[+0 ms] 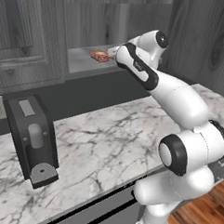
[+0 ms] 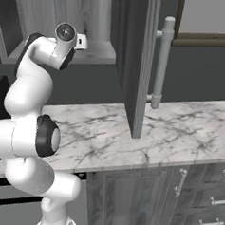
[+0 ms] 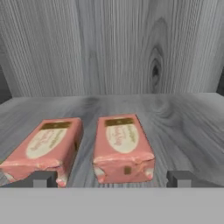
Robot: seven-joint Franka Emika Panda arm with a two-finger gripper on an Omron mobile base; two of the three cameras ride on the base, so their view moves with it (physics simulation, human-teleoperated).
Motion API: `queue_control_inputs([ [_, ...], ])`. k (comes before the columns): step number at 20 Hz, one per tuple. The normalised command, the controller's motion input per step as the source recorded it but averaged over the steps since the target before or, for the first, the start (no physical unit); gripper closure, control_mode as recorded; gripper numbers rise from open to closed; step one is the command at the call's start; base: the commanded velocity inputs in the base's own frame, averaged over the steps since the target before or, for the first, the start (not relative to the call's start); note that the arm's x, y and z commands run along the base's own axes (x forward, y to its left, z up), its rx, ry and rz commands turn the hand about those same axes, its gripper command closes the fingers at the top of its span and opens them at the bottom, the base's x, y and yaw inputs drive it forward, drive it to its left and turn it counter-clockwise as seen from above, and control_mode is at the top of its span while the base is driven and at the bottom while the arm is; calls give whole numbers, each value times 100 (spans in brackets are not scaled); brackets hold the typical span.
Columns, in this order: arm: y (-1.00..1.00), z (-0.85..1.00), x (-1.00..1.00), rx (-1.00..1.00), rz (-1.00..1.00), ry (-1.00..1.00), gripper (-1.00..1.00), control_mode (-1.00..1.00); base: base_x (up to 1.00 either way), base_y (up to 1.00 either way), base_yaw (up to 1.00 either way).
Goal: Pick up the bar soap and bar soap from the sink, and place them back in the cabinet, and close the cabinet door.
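1. Two bars of soap lie flat on the cabinet shelf (image 3: 175, 113), side by side and close together, with a narrow gap between them. In the hand view one bar of soap (image 3: 122, 148) sits in the middle, and the other bar of soap (image 3: 46, 151) lies just beside it, angled a little away.
2. Both bars are pink-red with a pale oval label on top, and their long sides run toward the back wall of the cabinet (image 3: 113, 43).
3. The end effector (image 3: 113, 178) hovers at the near edge of the shelf with its fingertips (image 3: 183, 178) spread wide. The middle bar lies between them and is not pinched; the fingers touch neither bar.
4. From the left base view, one bar of soap (image 1: 99, 56) shows on the shelf just ahead of the arm's wrist, inside the open cabinet (image 1: 97, 20).
5. The cabinet door (image 2: 137, 64) stands open, swung out over the counter (image 2: 180, 128), with its long silver handle (image 2: 163, 61) upright.
6. A black coffee machine (image 1: 32, 140) stands on the counter, below the cabinet and well apart from it.
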Motion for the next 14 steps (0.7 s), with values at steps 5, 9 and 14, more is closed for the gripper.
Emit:
queue_control_inputs([
  [5, -6, 8, -14, 0, 0, 0, -100, -100, 0, 0, 0],
  [9, -7, 9, -19, 0, 0, 0, -100, -100, 0, 0, 0],
  [14, -26, 18, -17, 0, 0, 0, -100, -100, 0, 0, 0],
])
